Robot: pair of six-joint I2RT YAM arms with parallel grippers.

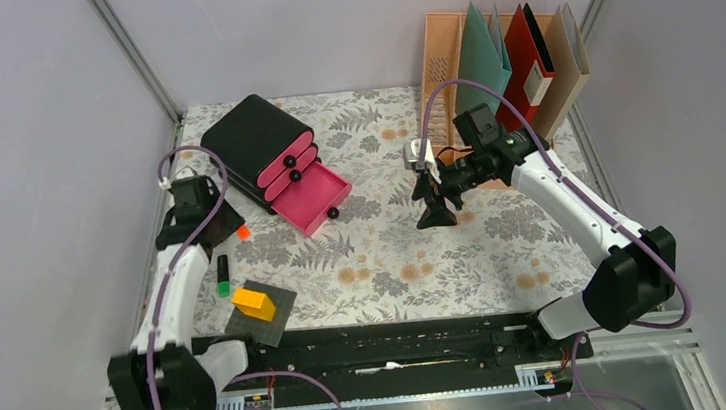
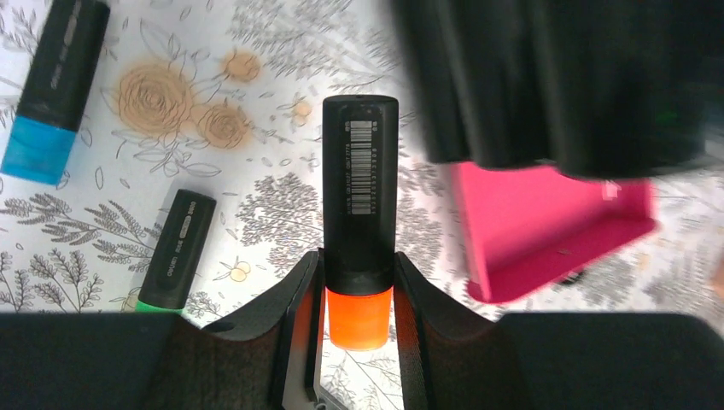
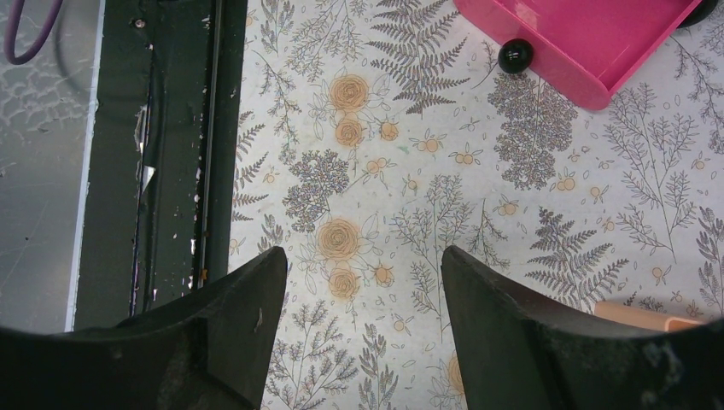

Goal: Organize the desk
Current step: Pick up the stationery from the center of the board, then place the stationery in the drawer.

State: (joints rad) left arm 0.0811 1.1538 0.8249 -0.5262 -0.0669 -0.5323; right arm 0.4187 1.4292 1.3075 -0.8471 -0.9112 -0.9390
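Fingers point(image 2: 294, 299) of left gripper point(image 2: 359, 286) clenched on orange highlighter point(image 2: 359, 188) at its cap end. It's off the cloth. Right gripper point(image 3: 363, 256) released — jaws wide, nothing between them, hovering over bare cloth mid-table. Floral-cloth desk point(image 1: 415, 260) fills the middle of the cell, arm bases along its near edge. Far left: black drawer box point(image 1: 252, 140), bottom pink drawer point(image 1: 313, 200) pulled out. Far right: peach file rack point(image 1: 441, 67) with folders. Near left: green highlighter point(image 1: 223, 277), yellow block point(image 1: 253, 302) on dark pad point(image 1: 284, 308). Blue highlighter point(image 2: 47, 94) lies apart from the green one.
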